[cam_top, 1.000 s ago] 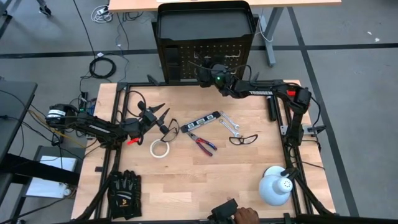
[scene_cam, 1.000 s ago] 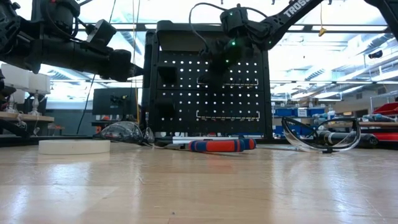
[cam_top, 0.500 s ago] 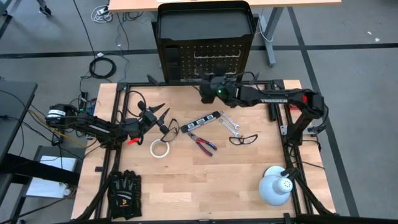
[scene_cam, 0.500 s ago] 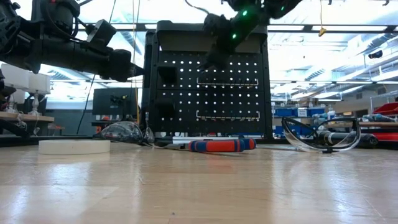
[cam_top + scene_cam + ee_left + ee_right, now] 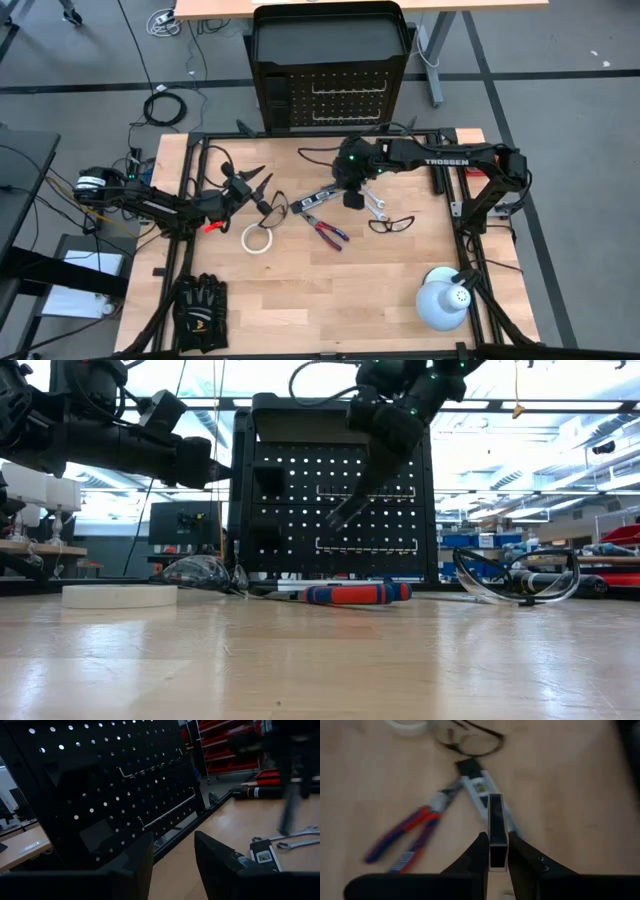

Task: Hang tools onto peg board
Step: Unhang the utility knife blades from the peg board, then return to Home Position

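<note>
Black gloves (image 5: 200, 312) are lying at the desk's (image 5: 300, 300) near left corner, and a white dome lamp (image 5: 443, 298) is sitting at its near right corner.

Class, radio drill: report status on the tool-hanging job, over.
Left gripper open, empty, waiting at table's left. Right gripper low over the level bar. Peg board shows no tools hung. Nothing blocking.

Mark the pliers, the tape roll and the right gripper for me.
pliers (image 5: 327, 230), high view, on the red handles.
tape roll (image 5: 258, 239), high view, on its white rim.
right gripper (image 5: 497, 851), right wrist view, between the fingertips.
</note>
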Motion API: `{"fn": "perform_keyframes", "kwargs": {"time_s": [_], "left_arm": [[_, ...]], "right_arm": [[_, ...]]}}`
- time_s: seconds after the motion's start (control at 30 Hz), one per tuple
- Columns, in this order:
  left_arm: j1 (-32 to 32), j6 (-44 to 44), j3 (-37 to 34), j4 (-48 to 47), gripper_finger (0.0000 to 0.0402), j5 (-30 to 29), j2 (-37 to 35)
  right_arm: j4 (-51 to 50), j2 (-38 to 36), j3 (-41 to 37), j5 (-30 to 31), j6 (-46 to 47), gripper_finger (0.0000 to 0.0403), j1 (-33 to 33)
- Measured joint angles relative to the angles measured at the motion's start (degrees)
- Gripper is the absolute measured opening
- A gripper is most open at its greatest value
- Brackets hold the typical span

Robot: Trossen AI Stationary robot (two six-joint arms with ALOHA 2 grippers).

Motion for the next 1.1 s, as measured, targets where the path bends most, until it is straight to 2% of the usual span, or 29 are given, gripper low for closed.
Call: {"fn": "perform_keyframes", "kwargs": {"time_s": [0.1,0.2,0.4,0.53,0.7,0.8,0.97,1.1], "left_arm": [[0.0,0.3,0.0,1.5,0.0144,0.0,0.0],[0.0,0.2,0.0,3.3,0.0144,0.0,0.0],[0.0,0.1,0.0,4.5,0.0144,0.0,0.0],[0.0,0.0,0.0,4.7,0.0144,0.0,0.0],[0.0,-0.7,0.2,4.9,0.0144,-0.7,0.0],[-0.1,-4.6,1.3,5.0,0.0144,-2.5,0.0],[-3.8,-3.4,3.0,4.8,0.0144,-3.1,-1.9],[-9.7,-0.5,3.1,1.3,0.0144,-11.0,-8.7]], "right_arm": [[3.2,-0.1,-3.7,-3.6,1.8,0.0064,0.8],[7.3,0.0,-9.7,-3.7,1.7,0.0062,2.3],[26.0,-0.5,-23.6,-3.2,2.2,0.0069,3.2],[36.1,-0.4,-30.5,-1.5,5.9,0.0081,3.2],[37.9,-1.5,-33.6,-2.3,5.8,0.0127,2.2],[37.4,-2.1,-33.6,-4.1,3.5,0.0157,2.0],[37.5,-6.8,-35.3,-6.2,0.1,0.0186,2.1],[41.4,-15.0,-42.7,-5.8,-0.2,0.0187,1.9]]}}
